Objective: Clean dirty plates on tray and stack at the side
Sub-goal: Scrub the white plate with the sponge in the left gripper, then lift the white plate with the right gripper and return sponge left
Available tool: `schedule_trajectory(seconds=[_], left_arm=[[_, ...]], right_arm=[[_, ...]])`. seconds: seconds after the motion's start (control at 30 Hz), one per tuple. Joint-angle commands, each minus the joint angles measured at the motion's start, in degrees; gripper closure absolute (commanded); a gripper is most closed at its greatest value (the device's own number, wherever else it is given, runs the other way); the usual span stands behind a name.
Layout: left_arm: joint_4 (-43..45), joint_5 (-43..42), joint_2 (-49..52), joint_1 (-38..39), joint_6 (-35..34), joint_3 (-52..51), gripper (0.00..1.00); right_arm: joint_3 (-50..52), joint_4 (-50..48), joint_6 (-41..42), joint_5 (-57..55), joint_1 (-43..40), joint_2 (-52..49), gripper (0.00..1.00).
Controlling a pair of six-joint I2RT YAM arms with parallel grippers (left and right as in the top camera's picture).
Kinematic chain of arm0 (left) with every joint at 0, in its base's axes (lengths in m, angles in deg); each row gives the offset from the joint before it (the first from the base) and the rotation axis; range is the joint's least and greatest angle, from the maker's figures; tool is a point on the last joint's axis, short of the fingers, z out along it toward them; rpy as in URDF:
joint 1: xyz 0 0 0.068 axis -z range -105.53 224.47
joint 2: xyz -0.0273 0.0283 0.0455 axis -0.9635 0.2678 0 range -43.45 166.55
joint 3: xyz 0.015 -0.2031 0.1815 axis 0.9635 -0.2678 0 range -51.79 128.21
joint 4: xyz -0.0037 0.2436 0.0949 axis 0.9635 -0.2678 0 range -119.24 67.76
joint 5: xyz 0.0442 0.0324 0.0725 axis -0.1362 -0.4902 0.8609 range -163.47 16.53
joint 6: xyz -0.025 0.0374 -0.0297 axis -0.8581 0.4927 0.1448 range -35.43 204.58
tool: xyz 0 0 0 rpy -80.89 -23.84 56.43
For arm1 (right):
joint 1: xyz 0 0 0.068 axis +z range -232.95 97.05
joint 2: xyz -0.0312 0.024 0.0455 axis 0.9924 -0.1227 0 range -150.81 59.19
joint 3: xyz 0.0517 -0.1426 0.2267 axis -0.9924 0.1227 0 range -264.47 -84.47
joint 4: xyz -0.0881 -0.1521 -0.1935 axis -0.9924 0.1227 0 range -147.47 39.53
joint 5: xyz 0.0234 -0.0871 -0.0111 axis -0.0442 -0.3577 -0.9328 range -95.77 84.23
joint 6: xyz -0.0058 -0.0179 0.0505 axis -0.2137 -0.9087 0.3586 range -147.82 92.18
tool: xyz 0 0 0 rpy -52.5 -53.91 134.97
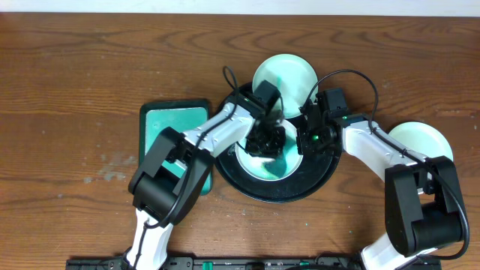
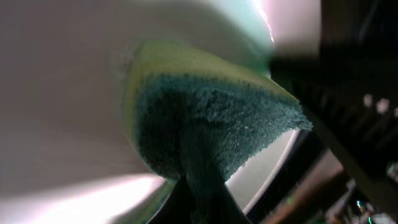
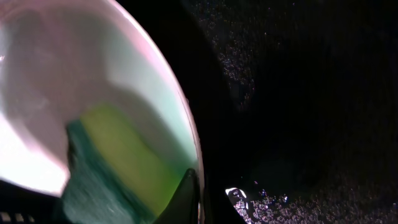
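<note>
**Wooden table, sponge pressed to a plate on the black tray**

Brown wood grain fills the overhead view of the table [image 1: 75,75]. The tray [image 1: 319,180] sits near the middle of the table. On it lies the smeared plate [image 1: 271,169], pale with teal streaks. The left gripper [image 1: 267,135] has its jaws closed on a sponge [image 2: 211,118], yellow-green on one face and teal scrub on the other. The sponge presses against the inside of that plate. The right gripper [image 1: 304,142] is at the plate's rim on the side toward the right edge. Its wrist view shows a dark fingertip [image 3: 188,193] on the inner side of the rim, with the jaws narrowed onto it. A second plate [image 1: 289,75] lies over the tray's far rim, and a third plate [image 1: 424,139] lies toward the right edge. A teal-green tray [image 1: 174,120] sits just beside the black one, toward the left edge.
</note>
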Motion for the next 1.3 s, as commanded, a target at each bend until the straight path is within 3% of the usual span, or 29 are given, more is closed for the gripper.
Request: schedule_trajectory(seconds=[0.0,0.1,0.17,0.33,0.5,0.63,0.8,0.83,0.87,0.97,1.03,1.13,1.27], left_arm=[[-3.80,-8.22,2.36,1.36,3.28,-1.01,0.93],[-4.94,-8.11,1.95,1.05,3.63,-0.98,0.93],[-5.62,-3.21,-1.18,-0.46,1.33,-0.98,0.92],[-14.14,19.04,-21.42,-9.51,-1.60,-0.98,0.93],[-21.05,38.86,-30.77,-18.29,-2.08,-1.01,0.93],[-24.48,40.96,-30.71,-24.41,-1.99,-2.14,0.92],[-22.71,40.92,-29.42,-29.27,-2.01,-9.33,0.92],[-21.62,40.65,-29.03,-29.73,-2.01,-11.13,0.89],[-19.06,38.69,-28.68,-29.79,-1.99,-13.92,0.78],[-18.56,35.87,-29.14,-29.92,-1.97,-13.92,0.76],[-19.71,35.56,-30.34,-30.12,-1.95,-12.76,0.65],[-22.69,35.54,-34.45,-31.04,-1.99,-9.77,0.44],[-23.98,35.58,-45.16,-32.72,-1.99,-7.34,0.32]], right_arm=[[1.11,0.00,-0.04,-0.15,0.94,-1.44,0.99],[1.11,-0.02,-0.04,-0.15,0.94,-1.44,0.99],[1.11,0.04,-0.04,-0.15,0.94,-1.44,0.99],[1.16,-1.77,-0.07,-0.20,0.94,-1.62,0.99],[1.16,-4.94,-0.09,1.46,0.96,-2.34,0.99],[1.11,-4.85,-0.07,2.67,0.96,-2.14,0.99],[0.52,-4.07,-0.09,3.45,1.86,1.95,0.99],[0.13,-3.76,-0.09,2.21,2.64,3.98,0.99],[-0.66,-3.76,-0.11,-1.22,5.07,8.37,0.99],[-1.77,-6.34,-0.13,-8.31,9.92,13.33,0.99],[-2.34,-9.11,-0.20,-10.64,12.59,14.45,0.99],[-2.71,-16.37,-2.12,-11.80,17.20,14.60,0.99],[-2.71,-29.66,-6.29,-17.49,24.24,14.14,0.99]])
